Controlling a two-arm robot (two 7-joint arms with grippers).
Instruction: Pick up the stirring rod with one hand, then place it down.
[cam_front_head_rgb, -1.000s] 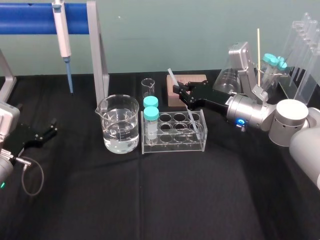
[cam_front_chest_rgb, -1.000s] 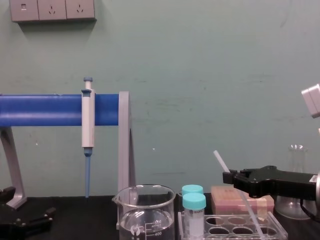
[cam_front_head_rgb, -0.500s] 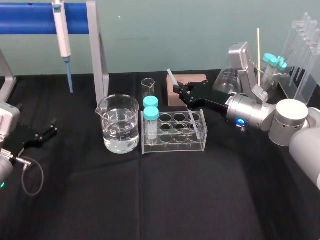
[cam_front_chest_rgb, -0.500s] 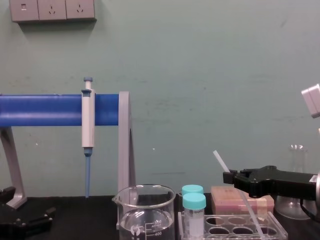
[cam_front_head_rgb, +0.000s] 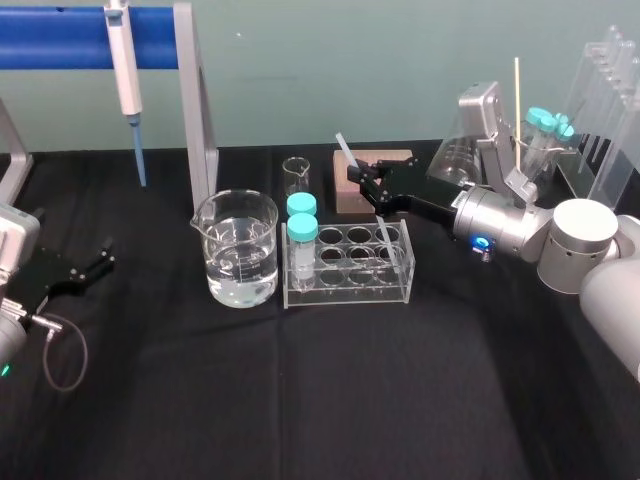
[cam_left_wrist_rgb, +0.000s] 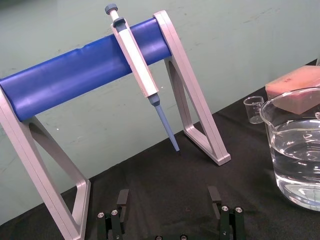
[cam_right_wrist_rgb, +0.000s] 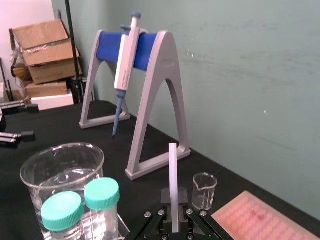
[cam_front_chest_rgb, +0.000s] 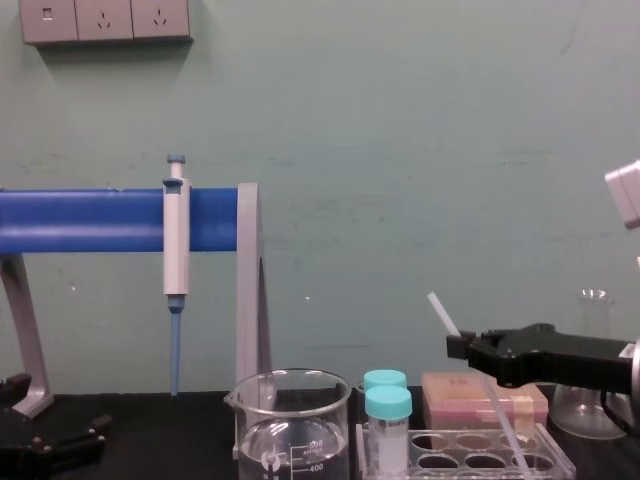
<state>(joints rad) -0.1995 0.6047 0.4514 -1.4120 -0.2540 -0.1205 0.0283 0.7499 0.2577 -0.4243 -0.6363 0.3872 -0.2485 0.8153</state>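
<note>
Over the tube rack (cam_front_head_rgb: 345, 291), right gripper (cam_front_head_rgb: 366, 186) is clamping the tilted stirring rod (cam_front_head_rgb: 384, 233); it's probably needing a gentle lifting next, while left gripper (cam_front_head_rgb: 100, 258) is idling open.

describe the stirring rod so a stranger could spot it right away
Find the clear tube rack mid-table, beside the beaker. The right gripper reaches over it, jaws shut on the stirring rod: a thin, translucent white stick leaning with its lower end in the rack, unlike the blue-tipped pipette hanging on the blue stand.
</note>
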